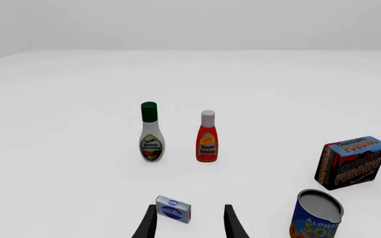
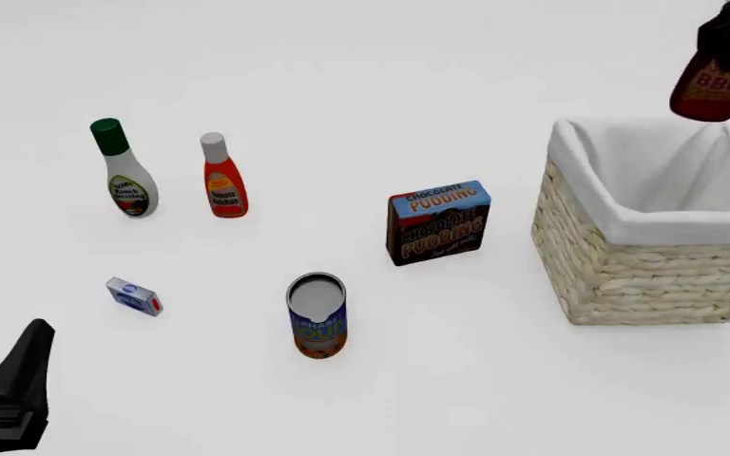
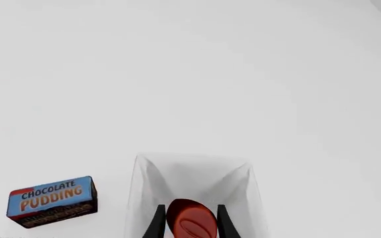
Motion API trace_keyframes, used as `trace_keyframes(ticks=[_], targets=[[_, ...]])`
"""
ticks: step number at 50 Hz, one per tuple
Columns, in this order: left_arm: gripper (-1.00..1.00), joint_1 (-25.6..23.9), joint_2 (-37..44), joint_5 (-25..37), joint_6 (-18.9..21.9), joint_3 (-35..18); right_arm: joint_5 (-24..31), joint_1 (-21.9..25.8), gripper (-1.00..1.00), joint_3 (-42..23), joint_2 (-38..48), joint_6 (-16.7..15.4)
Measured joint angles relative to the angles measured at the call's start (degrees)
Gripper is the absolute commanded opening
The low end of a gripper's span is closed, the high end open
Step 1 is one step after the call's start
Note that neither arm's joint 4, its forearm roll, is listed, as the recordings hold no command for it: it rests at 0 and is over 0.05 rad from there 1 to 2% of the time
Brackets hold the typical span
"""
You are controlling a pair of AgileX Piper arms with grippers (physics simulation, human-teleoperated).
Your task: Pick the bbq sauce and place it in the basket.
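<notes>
The bbq sauce (image 2: 718, 87), a dark reddish-brown bottle with an orange-yellow label, hangs in my right gripper (image 2: 728, 52) at the far right, above the back of the basket (image 2: 644, 275). The basket is woven wicker with a white cloth lining. In the right wrist view the right gripper (image 3: 190, 219) is shut on the bottle (image 3: 192, 227), with the basket's white lining (image 3: 144, 188) right below it. My left gripper (image 2: 16, 385) is at the near left, open and empty. In the left wrist view its fingers (image 1: 148, 224) stand apart.
A white bottle with a green cap (image 2: 124, 176) and an orange-red bottle with a white cap (image 2: 221, 180) stand at the far left. A chocolate pudding box (image 2: 439, 223) stands left of the basket. A soup can (image 2: 316, 315) and a small blue-white box (image 2: 134, 296) are nearer.
</notes>
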Motion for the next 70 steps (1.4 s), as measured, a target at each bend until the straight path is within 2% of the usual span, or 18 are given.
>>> trace_keyframes(ticks=[21,70], targets=[[1.00,0.00,0.00,0.00,0.00,0.00,-5.14,-2.28,-1.00,6.71,2.25,-0.96],[1.00,0.00,0.00,0.00,0.00,0.00,-11.94,-2.76,-1.00,11.51,9.81,-1.42]])
